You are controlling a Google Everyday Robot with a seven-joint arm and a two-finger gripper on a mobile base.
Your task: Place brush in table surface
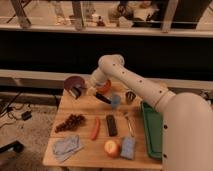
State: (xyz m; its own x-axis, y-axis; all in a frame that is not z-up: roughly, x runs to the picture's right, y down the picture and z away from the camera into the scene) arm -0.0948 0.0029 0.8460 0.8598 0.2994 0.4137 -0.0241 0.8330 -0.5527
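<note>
The brush (101,97) is at the back middle of the wooden table surface (85,110). Its pale head points left toward the gripper and its black handle points right toward a blue cup (116,101). My gripper (77,92) hangs well above the table's back left, just in front of a purple bowl (73,82) and right beside the brush's head. I cannot tell whether it touches the brush. The white arm (125,75) reaches in from the right.
An orange bowl (104,86) and a metal cup (130,96) stand at the back. Grapes (70,121), a red pepper (95,128), a flat black bar (111,125), a slim metal utensil (129,124), an apple (112,148), a blue sponge (128,147) and a grey cloth (67,146) lie nearer. A green tray (151,127) lines the right edge.
</note>
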